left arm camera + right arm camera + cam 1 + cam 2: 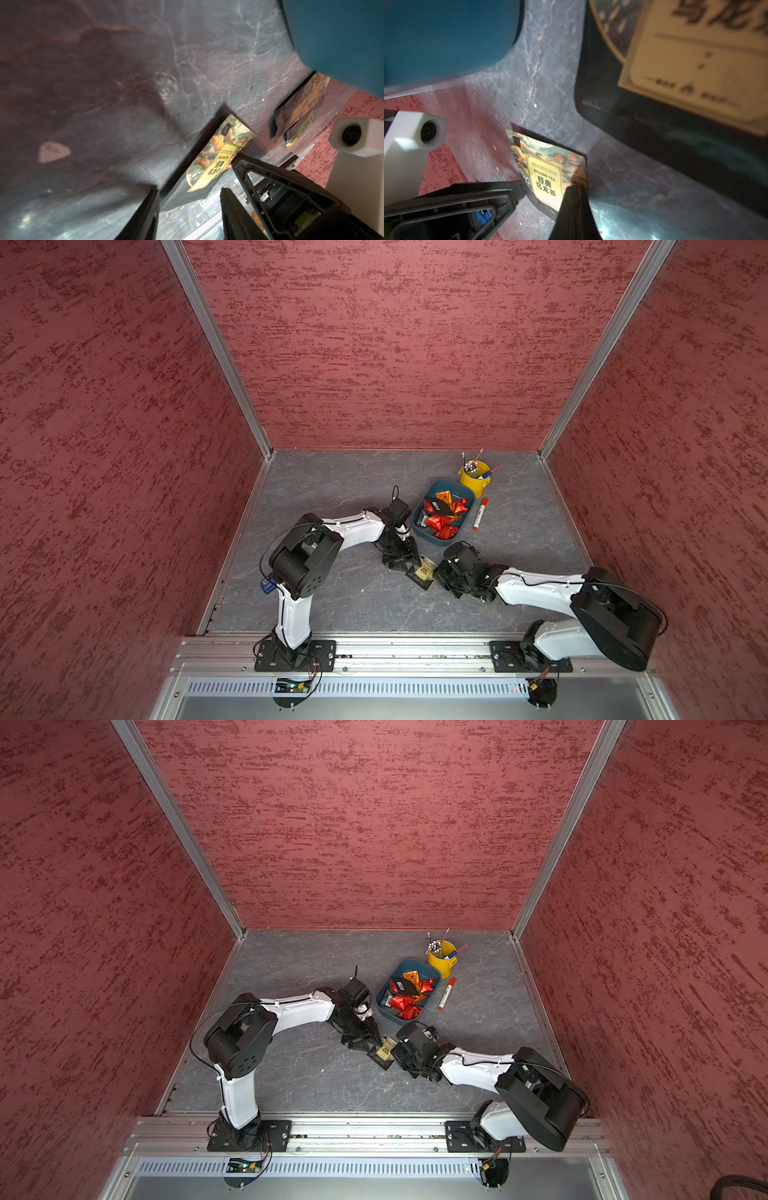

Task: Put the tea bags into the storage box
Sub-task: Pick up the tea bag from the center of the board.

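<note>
Saw a grey veined stone-look tabletop [340, 497] boxed in by mottled red walls. Found the white-and-black left arm [357, 526] rising from the near rail, folded sharply at the elbow and stretched forward and inward, wrist tipped down just beside the near corner of a dark teal-blue shallow plastic storage box [422, 533]. Found the white-and-black right arm [536, 589] reaching inward from its own base, forearm low over the tabletop. Made out crinkly red foil tea bags [438, 521], one orange packet [444, 494] and flat black ones inside the storage box. Noted a small yellow cup of pens [473, 481] just beside the box's far corner and a red-and-white marker pen [480, 514] lying along its right side. Met the left gripper [189, 189] with jaws parted, one finger either side of the near end of a flat black square sachet with a yellow oolong label [214, 160], lying on the tabletop between the two grippers, outside the box. Found the right gripper [576, 185] closed, tip against the opposite edge of that sachet; could not tell pinching from mere pressing. Spotted a second black sachet with a pale label [299, 108], apparently tilted, close to the right wrist and also outside the box; could not tell its support.
</note>
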